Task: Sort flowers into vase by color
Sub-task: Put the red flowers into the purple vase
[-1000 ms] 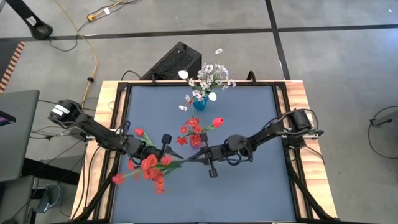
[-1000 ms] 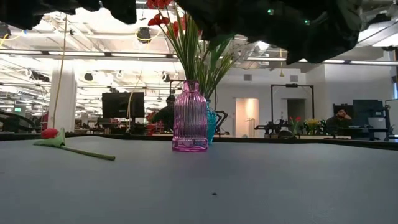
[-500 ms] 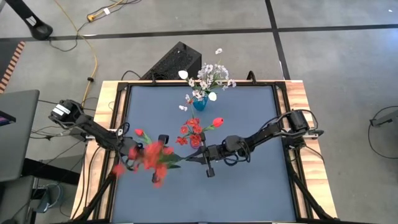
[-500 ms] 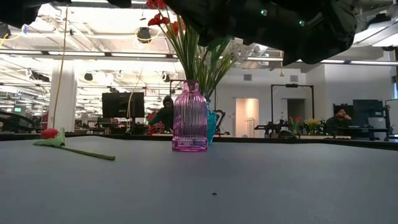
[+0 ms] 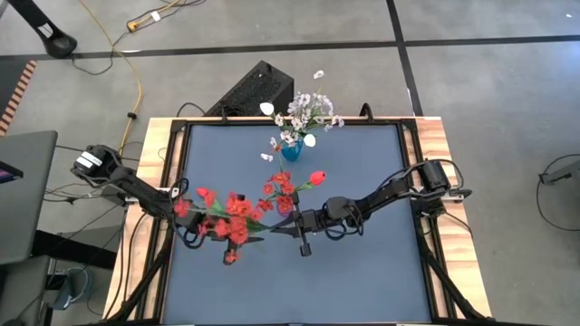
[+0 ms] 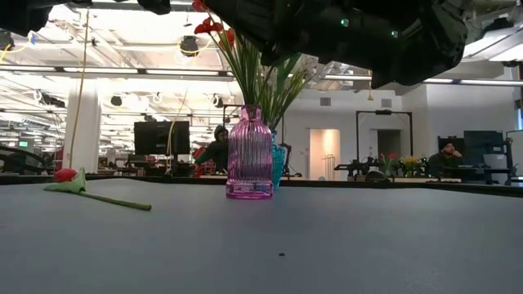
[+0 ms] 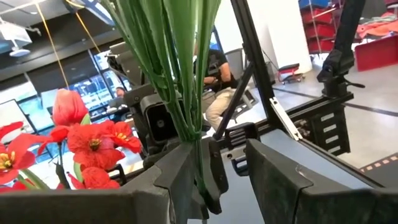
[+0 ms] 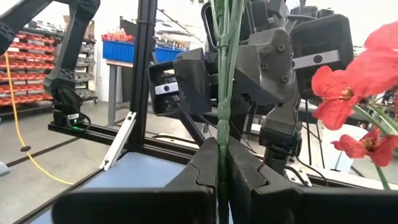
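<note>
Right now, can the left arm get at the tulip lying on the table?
Probably yes, after backing off. The tulip lies alone on the table, nothing on it. But the left gripper is open around the red bunch's stems, which the right gripper holds shut.

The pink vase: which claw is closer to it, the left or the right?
Right. The right claw sits just beside the pink vase, nearer the front edge. The left claw is farther off, toward the table's left side.

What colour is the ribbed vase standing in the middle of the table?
Pink, translucent. The ribbed vase shows best in the low view.
</note>
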